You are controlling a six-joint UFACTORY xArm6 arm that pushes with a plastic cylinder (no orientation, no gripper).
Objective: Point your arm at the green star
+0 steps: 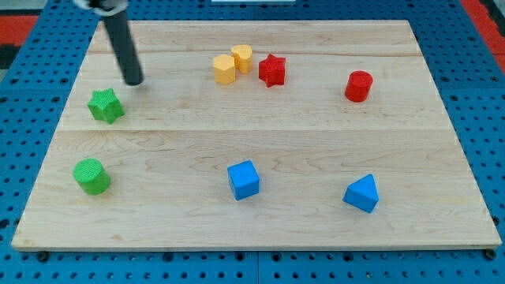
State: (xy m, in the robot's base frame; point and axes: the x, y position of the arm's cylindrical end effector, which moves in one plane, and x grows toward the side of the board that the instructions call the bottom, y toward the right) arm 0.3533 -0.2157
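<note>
Green star [106,106]: lies near the bench's left edge, in the upper half of the view, flat on the wood.
My tip [135,81]: rests on the bench just above and to the right of the green star, close to it but apart, with a thin strip of bare wood between them.
Gripper: the arm carries none; it ends in a plain dark rod that slants up toward the view's top left.
Bench [316,150]: a pale wooden board with all four edges in view, lying on a blue perforated surface [485,118].
Room around the star: bare wood to its right and below it; the left edge of the bench is near on its other side.
Green cylinder [92,176]: below the star, well apart, also close to the left edge.
Yellow blocks [233,64]: two of them, touching, near the top centre; their shape looks many-sided, though I cannot tell exactly.
Red star [272,70]: just right of the yellow pair.
Red cylinder [358,86]: further right, standing alone.
Blue cube [244,180]: lower centre.
Blue wedge-like block [362,193]: lower right.
In the way: nothing lies between my tip and the green star.
</note>
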